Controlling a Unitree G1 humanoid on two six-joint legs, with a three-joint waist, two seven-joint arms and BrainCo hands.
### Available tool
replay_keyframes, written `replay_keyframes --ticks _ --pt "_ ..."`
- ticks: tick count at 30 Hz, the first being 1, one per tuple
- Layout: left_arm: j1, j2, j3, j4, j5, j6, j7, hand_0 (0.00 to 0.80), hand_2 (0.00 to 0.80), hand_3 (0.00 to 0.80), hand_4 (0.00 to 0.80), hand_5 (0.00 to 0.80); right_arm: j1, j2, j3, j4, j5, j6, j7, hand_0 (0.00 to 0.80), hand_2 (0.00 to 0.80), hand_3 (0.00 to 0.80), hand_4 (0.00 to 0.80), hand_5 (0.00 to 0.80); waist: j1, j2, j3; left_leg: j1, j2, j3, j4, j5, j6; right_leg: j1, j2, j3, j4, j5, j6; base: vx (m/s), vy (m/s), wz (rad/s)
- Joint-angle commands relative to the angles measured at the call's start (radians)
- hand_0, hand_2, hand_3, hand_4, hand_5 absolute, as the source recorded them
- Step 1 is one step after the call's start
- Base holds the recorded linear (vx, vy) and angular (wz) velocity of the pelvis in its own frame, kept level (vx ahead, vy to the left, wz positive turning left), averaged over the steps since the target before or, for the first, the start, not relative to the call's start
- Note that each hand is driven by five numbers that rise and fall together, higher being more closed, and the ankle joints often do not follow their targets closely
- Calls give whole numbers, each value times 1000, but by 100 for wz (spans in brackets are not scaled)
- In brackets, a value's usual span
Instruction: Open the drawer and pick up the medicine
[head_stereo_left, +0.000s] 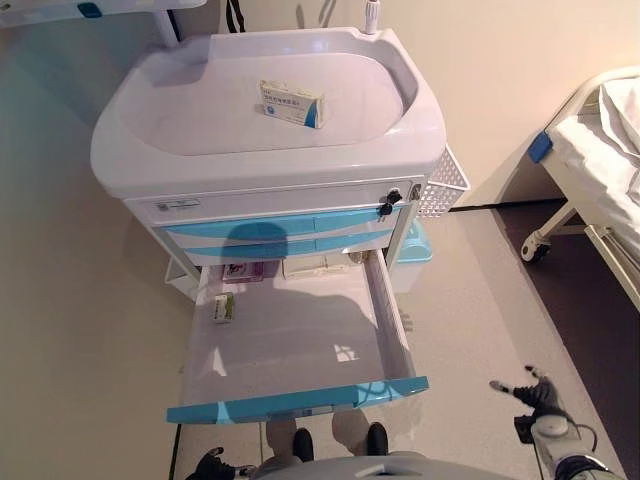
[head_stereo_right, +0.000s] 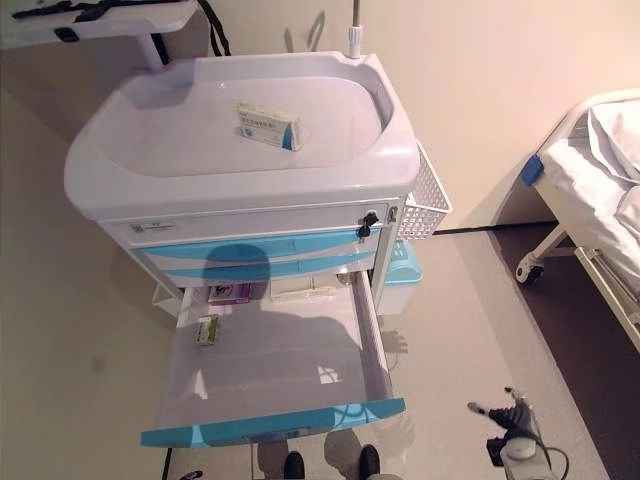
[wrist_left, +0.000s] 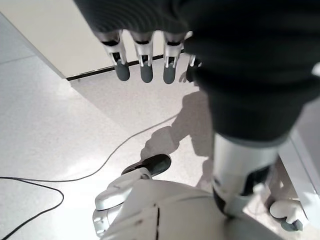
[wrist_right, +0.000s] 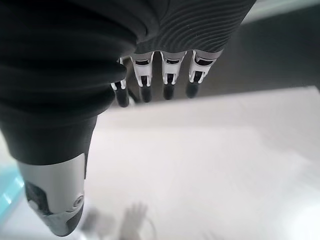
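The white cart's bottom drawer (head_stereo_left: 300, 401) with a blue front is pulled wide open. Inside it, a small green and white medicine box (head_stereo_left: 223, 307) lies near the drawer's left wall, and a pink packet (head_stereo_left: 243, 270) and a white box (head_stereo_left: 316, 265) lie at the back. Another white and blue medicine box (head_stereo_left: 292, 102) lies on the cart's top (head_stereo_left: 170, 150). My right hand (head_stereo_left: 535, 395) hangs low to the right of the drawer, fingers (wrist_right: 167, 75) straight and empty. My left hand (head_stereo_left: 213, 464) hangs low by the drawer's front left corner, fingers (wrist_left: 146, 60) straight and empty.
A white wire basket (head_stereo_left: 443, 185) hangs on the cart's right side, with a light blue bin (head_stereo_left: 415, 250) below it. A hospital bed (head_stereo_left: 600, 150) on castors stands at the right. A wall runs behind the cart.
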Motion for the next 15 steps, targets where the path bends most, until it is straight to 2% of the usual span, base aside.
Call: replay_keyframes --ticks 1,5,10,15 --pt "-41 13 -24 28 55 -11 -9 0 0 0 0 0 -46 -6 30 2 -41 -6 25 0 0 0 0 0 12 -25 3 -18 -56 -14 18 -31 21 -55 -25 -9 123 -7 55 0 0 0" --pt "-62 22 -70 -6 69 -20 -10 0 0 0 0 0 -51 44 110 111 -92 14 58 0 0 0 0 0 4 -6 54 -47 -63 -27 62 -41 33 -105 -25 -7 213 -47 41 -15 8 2" --pt "-101 32 -110 -44 71 -24 5 0 0 0 0 0 -75 58 149 112 -100 18 61 0 0 0 0 0 -3 12 108 -94 -71 -33 117 -51 39 -166 -37 -8 296 -75 29 -41 13 12" --pt "-146 41 -147 -80 62 -28 22 0 0 0 0 0 -106 55 180 78 -92 11 53 0 0 0 0 0 -7 14 172 -193 -79 -26 235 -79 40 -251 -41 2 392 -102 14 -93 -19 6"
